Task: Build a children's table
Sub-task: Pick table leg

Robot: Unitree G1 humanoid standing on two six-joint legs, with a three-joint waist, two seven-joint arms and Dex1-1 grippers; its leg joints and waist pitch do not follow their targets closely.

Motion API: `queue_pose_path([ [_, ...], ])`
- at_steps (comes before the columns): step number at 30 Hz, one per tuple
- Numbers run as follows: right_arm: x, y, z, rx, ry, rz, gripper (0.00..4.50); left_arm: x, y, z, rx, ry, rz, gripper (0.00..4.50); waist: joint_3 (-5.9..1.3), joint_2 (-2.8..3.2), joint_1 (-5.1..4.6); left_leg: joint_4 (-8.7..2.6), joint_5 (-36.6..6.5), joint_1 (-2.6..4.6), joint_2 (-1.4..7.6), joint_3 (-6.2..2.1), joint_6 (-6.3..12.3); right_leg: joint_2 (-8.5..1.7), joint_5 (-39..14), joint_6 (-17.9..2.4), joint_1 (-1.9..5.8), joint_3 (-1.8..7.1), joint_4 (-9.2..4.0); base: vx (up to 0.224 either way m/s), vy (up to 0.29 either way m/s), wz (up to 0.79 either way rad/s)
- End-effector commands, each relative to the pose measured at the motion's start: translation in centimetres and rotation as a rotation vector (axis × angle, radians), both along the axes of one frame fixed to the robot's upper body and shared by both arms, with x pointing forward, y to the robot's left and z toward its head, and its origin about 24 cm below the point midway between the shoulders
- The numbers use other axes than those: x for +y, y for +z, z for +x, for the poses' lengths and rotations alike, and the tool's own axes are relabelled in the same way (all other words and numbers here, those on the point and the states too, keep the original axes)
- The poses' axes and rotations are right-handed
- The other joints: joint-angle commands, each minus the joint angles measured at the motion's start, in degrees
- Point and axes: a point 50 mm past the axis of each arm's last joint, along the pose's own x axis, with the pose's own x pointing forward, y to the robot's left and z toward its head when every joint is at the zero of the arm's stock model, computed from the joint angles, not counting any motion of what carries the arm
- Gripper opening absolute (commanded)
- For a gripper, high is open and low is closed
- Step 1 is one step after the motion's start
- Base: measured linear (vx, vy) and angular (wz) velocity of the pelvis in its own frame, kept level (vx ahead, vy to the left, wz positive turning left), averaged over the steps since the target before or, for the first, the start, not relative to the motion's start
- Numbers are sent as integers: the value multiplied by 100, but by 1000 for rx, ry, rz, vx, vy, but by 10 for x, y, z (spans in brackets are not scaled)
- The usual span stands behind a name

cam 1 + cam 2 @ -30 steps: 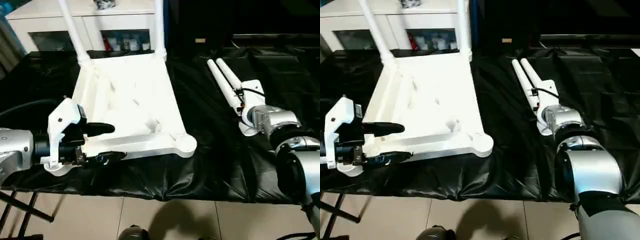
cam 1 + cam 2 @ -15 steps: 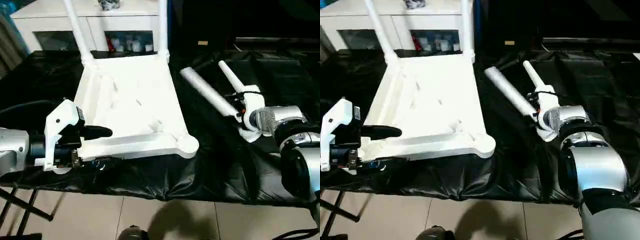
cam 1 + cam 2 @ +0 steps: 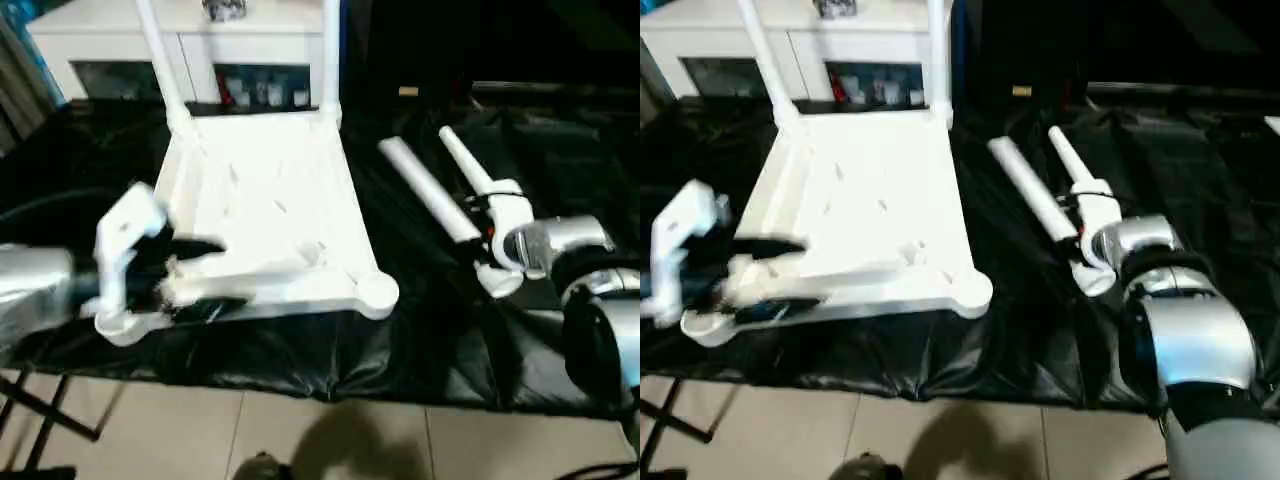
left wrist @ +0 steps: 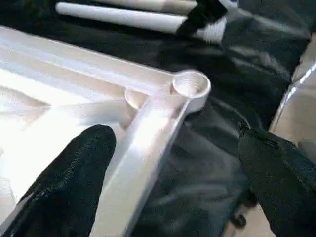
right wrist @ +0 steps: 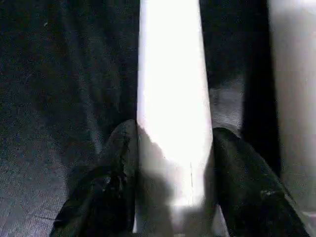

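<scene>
While the tabletop (image 3: pixel 270 215) lies upside down on the black cloth (image 3: pixel 420 330), ribbed underside up, two legs are already standing in its far corner sockets: one leg (image 3: pixel 160 60) at the far left and another leg (image 3: pixel 330 55) at the far right, both rising out of the top of the head view. The near right corner socket (image 4: pixel 190 85) is an empty round cup, sitting near the front edge of the cloth.

Left gripper (image 3: pixel 195 278) is at the near left corner of the tabletop with its black fingers (image 4: pixel 74 173) spread wide, one over the ribbed side and one off past the near rim, so the rim rail runs between them. It's not gripping anything, just straddling the edge.

Off to the right, well apart from the tabletop, the right gripper (image 3: pixel 1077 232) has its fingers (image 5: pixel 118 168) pressed on either side of a loose leg (image 3: pixel 425 188), which points away toward the back left. A second loose leg (image 3: pixel 465 165) lies just beside it on the cloth.

Behind the table stands a white cabinet (image 3: pixel 200 50) with glass doors.
</scene>
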Motion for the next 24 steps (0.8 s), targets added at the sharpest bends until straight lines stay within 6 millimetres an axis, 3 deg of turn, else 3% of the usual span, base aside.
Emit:
queue_pose_path([
  [1,-3,2,2,-68,-90,105,194,-5,-1,9,-28,26,-27,450,-396,-9,-31,-425,-1654,170,241,-144,-362,-291,-1478,-1018,243,258,-382,0,0,0],
  [4,-1,15,10,-169,-157,227,188,-12,-6,20,-33,56,-87,450,-407,-26,-62,-405,-1624,166,230,-131,-323,-276,-1355,-1041,257,248,-380,0,0,0],
  [6,0,21,13,-233,-171,296,187,-20,-10,29,-44,79,-122,450,-415,36,-86,-390,-1622,159,228,-133,-302,-277,-1285,-1072,261,238,-377,0,0,0],
  [8,4,27,17,-283,-175,388,186,-30,-14,42,-61,124,-190,450,-421,40,-125,-372,-1547,145,221,-126,-249,-269,-1185,-1100,285,229,-378,0,0,0],
  [9,8,34,20,-357,-155,468,186,-37,-15,48,-72,145,-227,450,-424,89,-149,-365,-1538,147,215,-126,-248,-261,-1170,-1105,286,227,-384,0,0,0],
  [10,10,40,23,-412,-141,521,186,-42,-15,53,-78,157,-251,450,-432,53,-172,-356,-1554,145,219,-115,-186,-266,-1106,-1124,303,224,-395,0,0,0],
  [12,17,49,25,-482,-81,648,186,-62,-16,69,-109,205,-323,450,-449,85,-207,-341,-1414,126,221,-126,-80,-264,-962,-1155,326,206,-377,0,0,0],
  [14,22,52,25,-503,-32,728,186,-74,-14,75,-93,209,-395,450,-470,62,-220,-309,-1073,92,219,-126,128,-272,-604,-1274,376,194,-353,0,0,0],
  [15,25,54,24,-512,3,771,186,-83,-12,78,-73,198,-444,450,-465,79,-258,-306,-1018,79,209,-117,187,-259,-539,-1324,381,187,-352,0,0,0],
  [17,30,59,21,-543,98,856,186,-99,-7,85,-50,176,-516,450,-480,57,-287,-269,-841,74,202,-111,395,-253,-357,-1470,401,164,-352,0,0,0],
  [18,30,59,21,-543,98,856,186,-99,-7,85,-50,176,-516,450,-480,57,-287,-269,-841,74,202,-111,395,-253,-357,-1470,401,164,-352,0,0,0],
  [19,33,62,18,-557,147,905,186,-106,-5,90,-22,188,-564,450,-470,47,-324,-257,-731,54,181,-103,538,-234,-350,-1477,414,152,-378,0,0,0],
  [20,38,63,14,-565,202,960,186,-113,-3,95,18,203,-621,450,-478,90,-321,-248,-737,71,193,-112,562,-250,-408,-1498,412,150,-380,0,0,0],
  [21,42,64,8,-569,255,998,186,-118,-1,100,58,212,-670,450,-463,69,-317,-247,-735,78,168,-92,602,-218,-420,-1435,414,150,-420,0,0,0],
  [22,45,65,3,-572,291,1013,186,-122,0,101,84,203,-700,450,-488,63,-301,-260,-690,89,202,-127,629,-242,-398,-1426,428,151,-391,0,0,0],
  [23,52,66,-6,-571,360,1043,186,-129,3,103,133,182,-759,450,-458,110,-303,-264,-720,100,176,-106,656,-212,-517,-1319,414,136,-470,0,0,0],
  [24,52,66,-7,-572,367,1045,186,-129,4,103,138,180,-766,450,-487,103,-291,-265,-752,132,214,-130,621,-248,-551,-1359,413,143,-429,0,0,0],
])
